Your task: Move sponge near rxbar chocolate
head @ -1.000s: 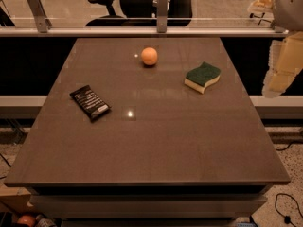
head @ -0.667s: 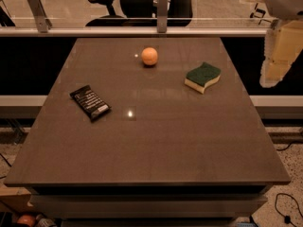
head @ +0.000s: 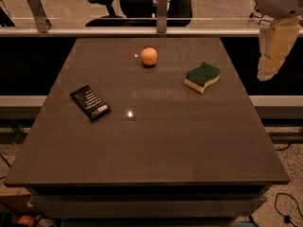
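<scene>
Claw [head: 266,71] hangs beyond table [head: 156,145] right edge; open run between sponge [head: 202,76] and rxbar chocolate [head: 90,102]; orange [head: 149,56] farther back.

View: high, facing down across the dark brown square surface [head: 156,150].
Range: middling; whole top fits.
Upper right: pale pincer [head: 269,65], past the edge.

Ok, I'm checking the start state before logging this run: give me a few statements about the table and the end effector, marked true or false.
1. The sponge lies on the table, green side up. True.
2. The end effector grips the sponge. False: it hangs beyond the table's right edge, apart from the sponge.
3. The rxbar chocolate touches the sponge. False: it lies on the table's left side, well apart from it.
4. The orange fruit sits nearer the far edge than the rxbar chocolate does. True.
</scene>
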Robot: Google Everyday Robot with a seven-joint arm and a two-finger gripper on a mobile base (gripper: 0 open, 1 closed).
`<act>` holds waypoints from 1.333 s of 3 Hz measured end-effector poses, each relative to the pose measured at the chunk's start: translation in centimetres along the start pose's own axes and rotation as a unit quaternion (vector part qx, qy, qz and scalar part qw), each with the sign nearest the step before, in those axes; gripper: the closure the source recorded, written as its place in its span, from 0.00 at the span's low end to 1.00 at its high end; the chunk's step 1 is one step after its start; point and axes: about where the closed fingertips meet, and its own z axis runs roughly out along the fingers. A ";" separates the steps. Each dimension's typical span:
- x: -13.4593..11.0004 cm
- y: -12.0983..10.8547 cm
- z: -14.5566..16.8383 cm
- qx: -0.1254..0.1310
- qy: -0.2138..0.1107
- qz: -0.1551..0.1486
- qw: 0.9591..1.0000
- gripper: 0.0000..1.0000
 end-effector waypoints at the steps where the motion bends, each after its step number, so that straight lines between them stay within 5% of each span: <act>1: 0.0 -1.0 1.1 0.007 -0.017 -0.051 0.999 0.00; 2: 0.5 -2.1 2.0 0.009 -0.032 -0.099 0.995 0.00; 4: 2.8 -5.5 4.6 -0.007 -0.023 -0.128 0.992 0.00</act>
